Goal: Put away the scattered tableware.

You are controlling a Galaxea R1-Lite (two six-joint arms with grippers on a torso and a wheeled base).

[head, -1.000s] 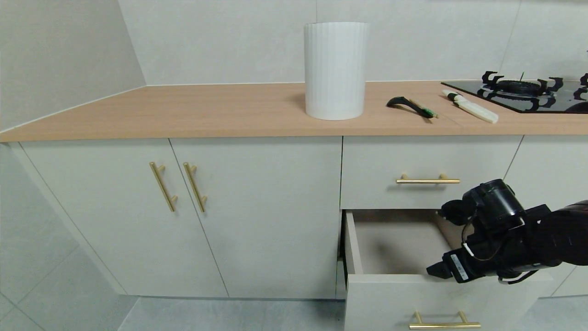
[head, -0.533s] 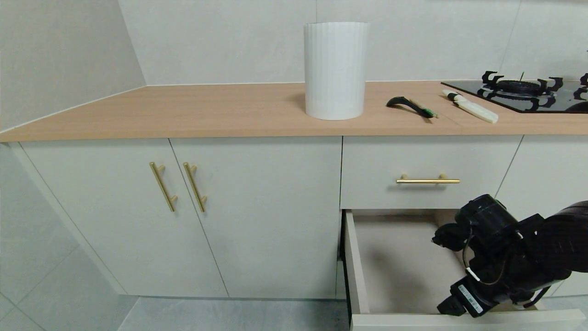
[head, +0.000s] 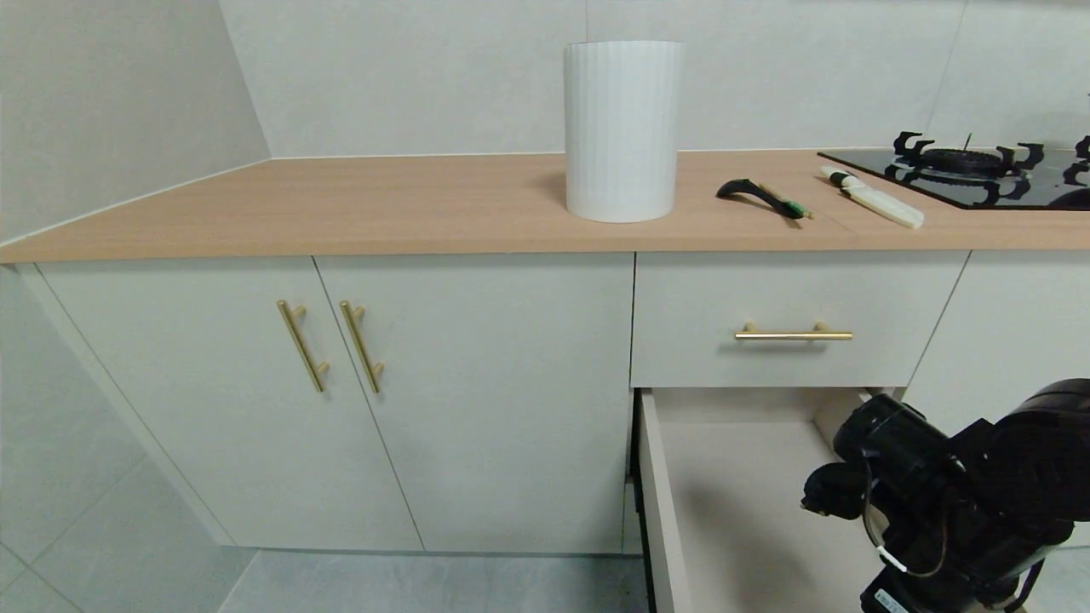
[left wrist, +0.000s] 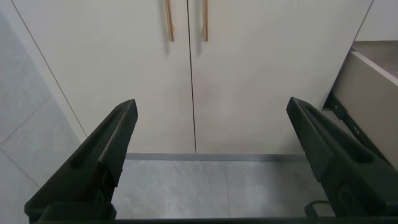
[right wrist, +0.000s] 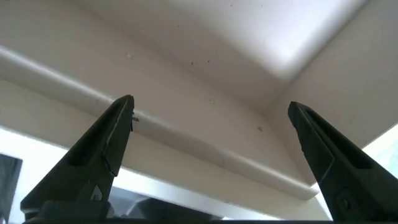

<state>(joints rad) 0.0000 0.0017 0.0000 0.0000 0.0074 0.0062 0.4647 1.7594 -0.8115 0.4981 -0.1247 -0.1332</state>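
Right now: both grippers open, tableware on the counter

My right gripper (right wrist: 208, 155) has its fingers spread wide. It faces the pale inner boards of the lower drawer (head: 741, 477), which stands open beneath the counter. In the head view my right arm (head: 945, 502) hangs over that drawer's right side.

My left gripper (left wrist: 211, 155) is spread just as wide, held low in front of the two cabinet doors (left wrist: 193, 74) with their gold handles, grey floor tiles beneath it.

The tableware lies up on the wooden countertop (head: 383, 200). A black-handled utensil (head: 760, 197) with a green end rests just to the right of the white ribbed canister (head: 622, 128). A cream utensil (head: 873, 198) lies between it and the black hob (head: 962, 174), near the first but not touching it. The upper drawer (head: 792, 289) is shut, directly above the open one.
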